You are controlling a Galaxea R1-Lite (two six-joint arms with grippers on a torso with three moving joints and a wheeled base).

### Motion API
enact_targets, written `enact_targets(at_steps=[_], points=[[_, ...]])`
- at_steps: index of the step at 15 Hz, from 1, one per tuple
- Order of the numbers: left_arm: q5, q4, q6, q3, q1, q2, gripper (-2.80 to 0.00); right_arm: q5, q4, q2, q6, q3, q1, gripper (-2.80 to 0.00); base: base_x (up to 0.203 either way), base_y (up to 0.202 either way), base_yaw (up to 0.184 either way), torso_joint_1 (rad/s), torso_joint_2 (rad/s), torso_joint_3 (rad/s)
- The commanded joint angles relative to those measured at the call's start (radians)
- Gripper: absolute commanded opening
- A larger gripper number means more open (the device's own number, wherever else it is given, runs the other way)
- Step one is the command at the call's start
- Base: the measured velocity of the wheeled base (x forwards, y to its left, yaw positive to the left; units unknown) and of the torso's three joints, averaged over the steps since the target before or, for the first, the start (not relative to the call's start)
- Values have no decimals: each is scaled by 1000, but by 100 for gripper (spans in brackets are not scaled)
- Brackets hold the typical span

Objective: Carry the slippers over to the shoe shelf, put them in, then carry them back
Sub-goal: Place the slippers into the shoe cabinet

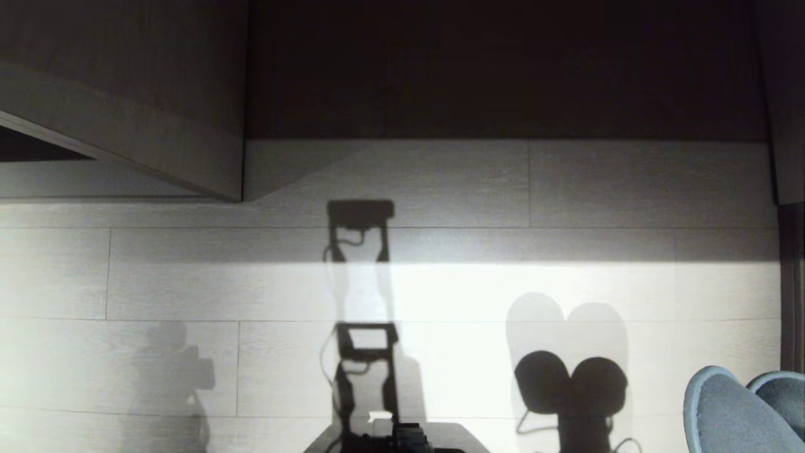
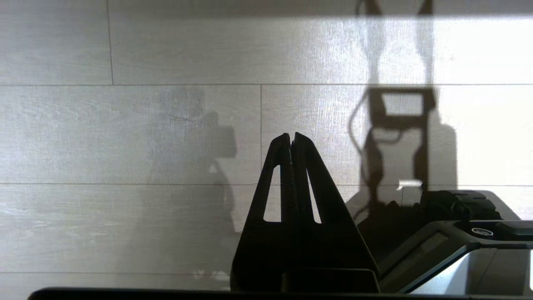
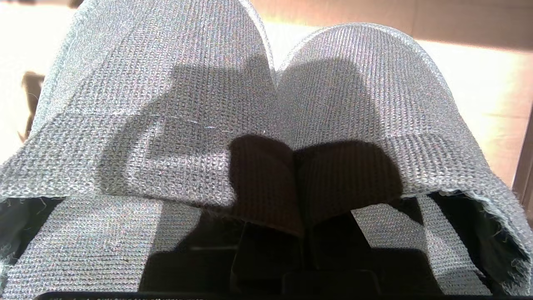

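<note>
- The right claw [image 3: 293, 233] is clamping the pair of slippers [image 3: 266, 125] where their inner edges meet, one finger tucked inside each opening, so both are hanging from one narrow grip.
- In the head view the slippers [image 1: 742, 409] are showing only as two grey-blue toes at the lower right corner of the frame, raised off the floor [image 1: 440, 283], with their heart-shaped shadow lying just left of them.
- The left claw [image 2: 291, 143] is sitting pressed shut and empty, its tips pointing out over the floor boards in the middle of the left wrist view; that arm looks parked.
- The shoe shelf [image 1: 503, 69] is most likely the dark-backed opening filling the upper middle of the head view, with a slanted wooden panel [image 1: 126, 94] at the upper left; I cannot tell its full shape from here.
- Judged from this, the carrying step is in hand: the slippers are gripped but are not yet inside the opening.
- The next move is likely calling for closing the gap to the opening, then reaching the right arm forward and low so the toes slide in without catching the edge, before the grip is loosened.
</note>
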Motion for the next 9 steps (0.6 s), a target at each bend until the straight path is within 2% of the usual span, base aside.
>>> enact_targets(at_steps=[1, 9], points=[[1, -1, 0, 0, 0, 0, -280, 0, 0, 2, 0, 2, 0, -280, 0, 0, 0, 0, 0, 206], [0, -1, 0, 0, 0, 2, -280, 1, 0, 3, 0, 2, 0, -280, 0, 0, 0, 1, 2, 202]])
